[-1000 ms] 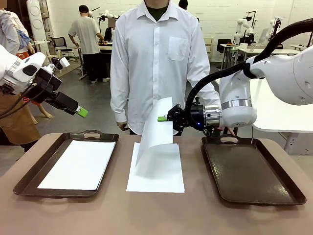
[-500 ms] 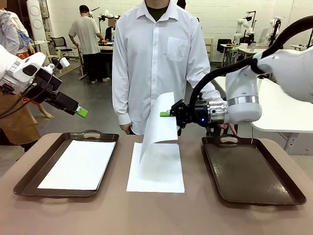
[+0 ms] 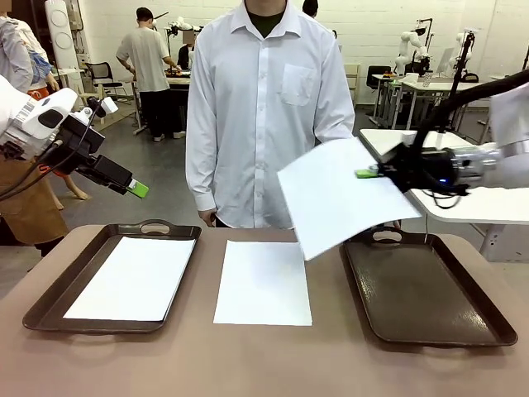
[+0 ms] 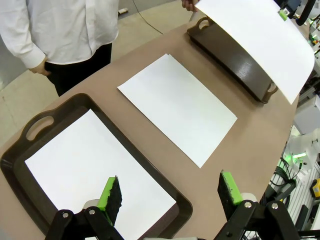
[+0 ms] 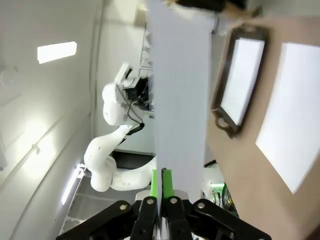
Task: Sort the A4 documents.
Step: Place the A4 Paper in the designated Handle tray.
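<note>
A4 documents: one sheet [image 3: 347,194], pinched by the right tool [image 3: 368,174], has been swung from above the desk-centre sheet [image 3: 264,281] to partly over the right tray [image 3: 430,306]; release there is expected. Left tool [image 3: 136,188] spread, idle

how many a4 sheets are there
3 sheets: one in the left tray, one on the table between the trays, one in the right claw above the right tray. More may lie underneath.

**One gripper clamped, the other spread wide**
The right gripper [image 3: 366,174] reaches in level from the right, jaws pinched flat on the edge of an A4 document [image 3: 339,198]. The left gripper [image 3: 136,188] hangs raised at the left, angled downward, fingers apart.
</note>
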Motion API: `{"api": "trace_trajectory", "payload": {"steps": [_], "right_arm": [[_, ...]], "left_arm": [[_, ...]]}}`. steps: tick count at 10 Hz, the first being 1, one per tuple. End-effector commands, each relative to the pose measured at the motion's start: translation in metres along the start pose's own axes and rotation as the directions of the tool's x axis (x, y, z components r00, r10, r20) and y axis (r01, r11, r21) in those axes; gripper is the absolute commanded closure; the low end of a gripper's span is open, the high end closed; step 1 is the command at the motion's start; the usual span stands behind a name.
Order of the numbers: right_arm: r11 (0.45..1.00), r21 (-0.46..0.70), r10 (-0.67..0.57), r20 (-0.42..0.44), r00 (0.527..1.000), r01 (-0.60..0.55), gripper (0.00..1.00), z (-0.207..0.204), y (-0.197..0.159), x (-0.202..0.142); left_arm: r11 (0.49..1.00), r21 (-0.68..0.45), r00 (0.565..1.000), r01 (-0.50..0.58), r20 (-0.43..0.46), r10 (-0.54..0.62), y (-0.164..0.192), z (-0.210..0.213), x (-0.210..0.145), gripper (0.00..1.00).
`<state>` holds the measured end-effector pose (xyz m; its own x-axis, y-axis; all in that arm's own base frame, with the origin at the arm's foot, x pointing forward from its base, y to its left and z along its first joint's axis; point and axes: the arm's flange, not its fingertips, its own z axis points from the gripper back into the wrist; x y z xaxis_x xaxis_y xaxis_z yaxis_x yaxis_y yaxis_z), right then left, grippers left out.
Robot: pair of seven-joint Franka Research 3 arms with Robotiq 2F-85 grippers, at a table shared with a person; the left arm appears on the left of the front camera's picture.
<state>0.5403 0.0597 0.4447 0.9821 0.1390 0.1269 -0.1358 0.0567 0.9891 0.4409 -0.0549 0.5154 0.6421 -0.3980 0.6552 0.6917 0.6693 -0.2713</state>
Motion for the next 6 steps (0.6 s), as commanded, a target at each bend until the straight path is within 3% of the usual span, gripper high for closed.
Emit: {"api": "trace_trajectory", "payload": {"steps": [1, 6], "right_arm": [[0.996, -0.083, -0.038, 0.058, 0.998, 0.043, 0.99, 0.033, 0.002, 0.000], [0.985, -0.114, -0.122, 0.074, 0.990, 0.130, 0.99, 0.082, -0.029, -0.010]], "left_arm": [[1.000, -0.001, 1.000, 0.000, 0.003, 0.000, 0.000, 0.000, 0.000, 0.00], [1.000, -0.001, 1.000, 0.000, 0.003, 0.000, 0.000, 0.000, 0.000, 0.00]]}}
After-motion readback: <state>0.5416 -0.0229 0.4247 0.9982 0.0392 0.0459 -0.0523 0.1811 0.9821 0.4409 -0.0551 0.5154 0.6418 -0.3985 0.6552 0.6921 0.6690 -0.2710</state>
